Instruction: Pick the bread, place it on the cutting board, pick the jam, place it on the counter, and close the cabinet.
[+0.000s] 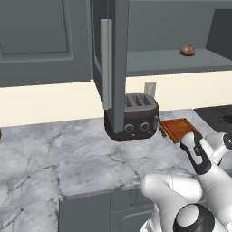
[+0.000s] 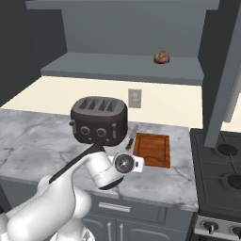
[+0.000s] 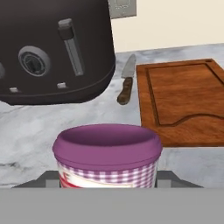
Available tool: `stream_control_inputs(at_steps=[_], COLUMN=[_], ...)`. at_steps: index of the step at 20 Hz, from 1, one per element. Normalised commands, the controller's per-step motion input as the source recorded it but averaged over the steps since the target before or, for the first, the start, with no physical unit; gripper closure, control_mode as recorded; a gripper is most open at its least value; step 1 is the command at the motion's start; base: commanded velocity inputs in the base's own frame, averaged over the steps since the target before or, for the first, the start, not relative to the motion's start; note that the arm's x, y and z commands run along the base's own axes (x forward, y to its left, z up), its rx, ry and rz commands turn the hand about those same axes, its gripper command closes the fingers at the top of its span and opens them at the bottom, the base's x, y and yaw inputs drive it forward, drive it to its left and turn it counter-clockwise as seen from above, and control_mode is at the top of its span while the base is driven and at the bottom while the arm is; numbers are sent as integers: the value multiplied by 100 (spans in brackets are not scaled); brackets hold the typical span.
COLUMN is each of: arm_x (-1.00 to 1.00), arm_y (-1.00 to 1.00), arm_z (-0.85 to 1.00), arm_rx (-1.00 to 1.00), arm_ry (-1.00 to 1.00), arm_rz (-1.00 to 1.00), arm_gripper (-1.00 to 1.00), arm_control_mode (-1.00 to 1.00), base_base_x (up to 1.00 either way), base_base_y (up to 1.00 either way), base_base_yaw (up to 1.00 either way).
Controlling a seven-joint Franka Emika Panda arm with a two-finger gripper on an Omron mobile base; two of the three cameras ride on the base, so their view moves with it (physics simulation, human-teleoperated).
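Purple jam (image 3: pixel 107 155) sits clamped in your gripper (image 3: pixel 107 179), low over the counter (image 1: pixel 86 158).

You have one dark toaster (image 2: pixel 99 120) close ahead on the marble, one knife (image 3: pixel 126 81) lying between it and the single board (image 3: pixel 183 100), which is bare. One brown bread (image 2: pixel 161 57) rests on the open cabinet (image 1: pixel 108 63) shelf, well above and apart from the board. A cabinet door hangs open beside the toaster. One socket (image 2: pixel 135 98) is on the cream wall, and a stove (image 2: pixel 226 164) stands right of the counter.
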Motion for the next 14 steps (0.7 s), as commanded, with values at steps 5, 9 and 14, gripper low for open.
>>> stream_control_inputs(at_steps=[5, 9, 14], arm_x=[0, 0, 0], arm_y=[0, 0, 0], arm_z=[-24, -27, -27], arm_rx=[-1, -2, -2], arm_ry=[-1, -4, -4], arm_rz=[-2, -2, -1], arm_gripper=[100, 100, 100], arm_control_mode=[-100, -100, -100], base_base_x=[0, 0, 0], base_base_y=[0, 0, 0], base_base_yaw=[0, 0, 0])
